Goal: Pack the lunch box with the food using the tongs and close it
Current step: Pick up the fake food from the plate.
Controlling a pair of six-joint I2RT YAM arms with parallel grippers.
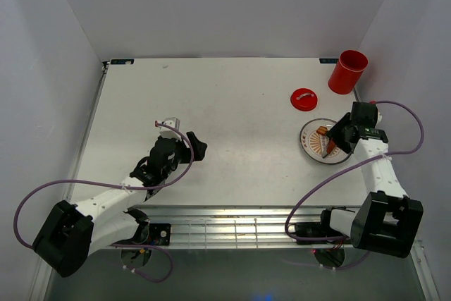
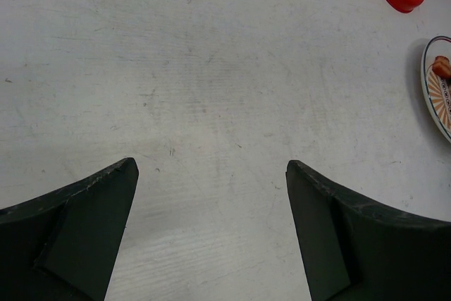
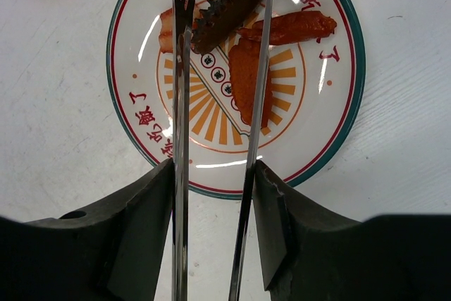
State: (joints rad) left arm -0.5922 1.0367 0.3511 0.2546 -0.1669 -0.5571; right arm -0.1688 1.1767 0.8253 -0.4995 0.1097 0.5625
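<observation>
The red lunch box (image 1: 347,72) stands upright and open at the table's far right, its flat red lid (image 1: 304,99) lying apart to its left. Several brown and reddish food pieces (image 3: 246,79) lie on the orange-patterned plate (image 3: 331,132). My right gripper (image 3: 213,167) is shut on the silver tongs (image 3: 180,103), pressing both arms from outside. The tong tips reach over the plate on either side of a dark ridged piece (image 3: 232,1). My left gripper (image 2: 211,167) hovers wide open over bare table at centre left, holding nothing.
The plate (image 1: 310,147) sits near the table's right edge, just in front of the lid. White walls close the table in on three sides. A metal rail runs along the near edge between the arm bases.
</observation>
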